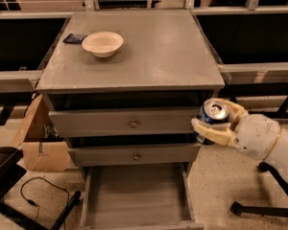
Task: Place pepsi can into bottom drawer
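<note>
Carrying stage: gripper (212,124) clamped round the can (215,112), just right of the cabinet (149,51);
next it must go left and down over the open bottom drawer (134,195); then let go.

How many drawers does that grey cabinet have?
3: the top drawer, the middle drawer under it, and the bottom drawer pulled open. The gripper holds the pepsi can beside the top drawer.

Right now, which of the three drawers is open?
The bottom drawer, pulled out, floor showing; the two knobbed ones above are shut. The gripper, holding the pepsi can, is beside them.
</note>
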`<state>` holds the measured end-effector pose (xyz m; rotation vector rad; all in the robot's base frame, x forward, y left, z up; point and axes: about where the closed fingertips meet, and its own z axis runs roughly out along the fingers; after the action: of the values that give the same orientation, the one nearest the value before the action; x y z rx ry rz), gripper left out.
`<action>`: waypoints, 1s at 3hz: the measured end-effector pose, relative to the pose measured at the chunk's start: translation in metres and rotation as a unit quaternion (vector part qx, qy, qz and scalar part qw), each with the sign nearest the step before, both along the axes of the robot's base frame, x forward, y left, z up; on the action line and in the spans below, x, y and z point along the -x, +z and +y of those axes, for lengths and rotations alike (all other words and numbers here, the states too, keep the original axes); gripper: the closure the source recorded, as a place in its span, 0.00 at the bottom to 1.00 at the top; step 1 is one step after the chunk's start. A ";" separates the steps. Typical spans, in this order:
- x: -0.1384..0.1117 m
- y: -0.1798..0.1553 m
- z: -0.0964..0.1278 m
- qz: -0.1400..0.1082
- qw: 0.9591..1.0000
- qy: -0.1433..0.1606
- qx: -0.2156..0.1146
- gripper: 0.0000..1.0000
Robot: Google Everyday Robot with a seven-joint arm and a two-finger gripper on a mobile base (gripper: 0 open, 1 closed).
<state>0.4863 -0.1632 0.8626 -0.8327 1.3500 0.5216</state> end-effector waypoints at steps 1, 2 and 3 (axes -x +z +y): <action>-0.010 -0.069 -0.004 0.021 0.999 0.027 -0.015 1.00; -0.040 -0.138 0.000 0.050 0.998 0.041 -0.026 1.00; -0.044 -0.144 0.004 0.051 0.997 0.044 -0.028 1.00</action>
<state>0.5298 -0.1589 0.7189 -0.8314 1.3899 0.6753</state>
